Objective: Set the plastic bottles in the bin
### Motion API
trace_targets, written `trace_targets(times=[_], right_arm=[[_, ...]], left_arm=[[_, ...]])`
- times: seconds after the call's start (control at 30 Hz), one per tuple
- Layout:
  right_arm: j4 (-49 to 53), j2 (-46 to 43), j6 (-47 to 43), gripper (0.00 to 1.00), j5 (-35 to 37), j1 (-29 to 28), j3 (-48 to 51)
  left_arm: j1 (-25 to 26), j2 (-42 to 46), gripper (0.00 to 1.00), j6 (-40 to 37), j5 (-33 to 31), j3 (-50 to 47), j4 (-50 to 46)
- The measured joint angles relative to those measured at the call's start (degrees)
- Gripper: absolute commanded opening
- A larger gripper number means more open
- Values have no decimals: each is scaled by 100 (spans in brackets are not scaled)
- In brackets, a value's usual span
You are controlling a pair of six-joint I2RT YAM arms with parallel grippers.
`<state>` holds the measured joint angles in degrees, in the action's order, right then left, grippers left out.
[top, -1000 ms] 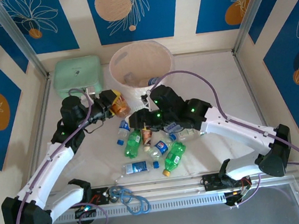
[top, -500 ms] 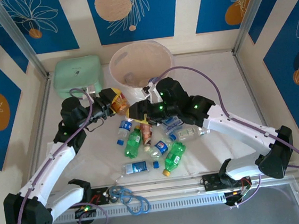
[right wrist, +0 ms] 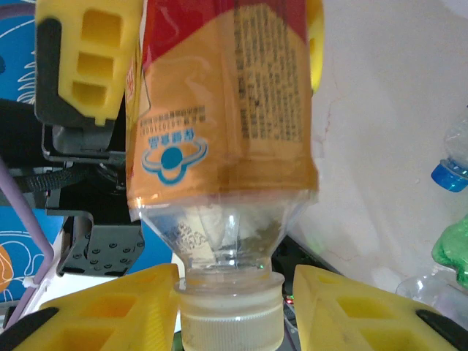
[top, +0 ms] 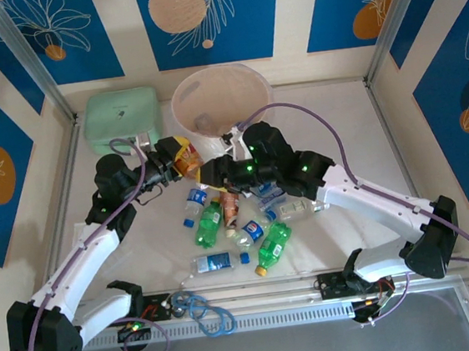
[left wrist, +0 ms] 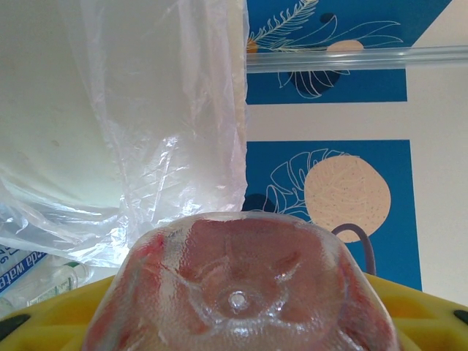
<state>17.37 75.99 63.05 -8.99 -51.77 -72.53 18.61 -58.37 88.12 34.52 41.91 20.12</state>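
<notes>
1. Orange-and-red labelled bottle (right wrist: pixel 227 110) is off the table, held in the air between the two arms. It sits just beside the bin (top: pixel 175 106) on its near-left side and is not over the rim yet
2. Handling: thin clear plastic that looks empty, so I'd expect it to be light and springy. The walls will likely dent under a hard squeeze and the label film is probably slick. The cap (right wrist: pixel 230 311) and neck should be the stiff parts, so they're the best spot for a second hold. A body grip works if force stays low
3. Left gripper (top: pixel 178 156): fingers (right wrist: pixel 84 55) are clamped across the labelled body. The left wrist view looks straight onto the bottle's moulded base (left wrist: pixel 238 300), with the plastic liner (left wrist: pixel 183 146) just beyond
4. Right gripper (top: pixel 212 174): fingers (right wrist: pixel 351 314) are spread either side of the cap. One looks to touch it and there's a slim gap at the other, so I read it as not pinching
5. Pose: the left arm reaches forward and inward, with the bottle's cap end toward the right arm. The right arm stretches across the centre over the heap, wrist aimed at the cap
6. The other plastic bottles (top: pixel 239 221) lie in a loose heap on the table (top: pixel 339 131) under the right forearm. Some are green with yellow caps, some clear with blue labels
7. Judgement: the left hold looks solid, so carrying it over the rim and dropping it seems simpler than a swap. The risk is the bottle popping out if both arms pull
</notes>
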Motion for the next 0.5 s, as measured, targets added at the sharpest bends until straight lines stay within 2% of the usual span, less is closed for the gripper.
trace_targets(times=[0.4,0.47,0.5], right_arm=[[-2,-7,-66,21,114,-116,0],[15,-11,-70,19,138,-116,0],[24,-13,-74,18,153,-116,0]], left_arm=[[-2,2,51,61,-7,-20,48],[-2,0,53,61,-7,-26,46],[-2,0,59,59,-4,-26,44]])
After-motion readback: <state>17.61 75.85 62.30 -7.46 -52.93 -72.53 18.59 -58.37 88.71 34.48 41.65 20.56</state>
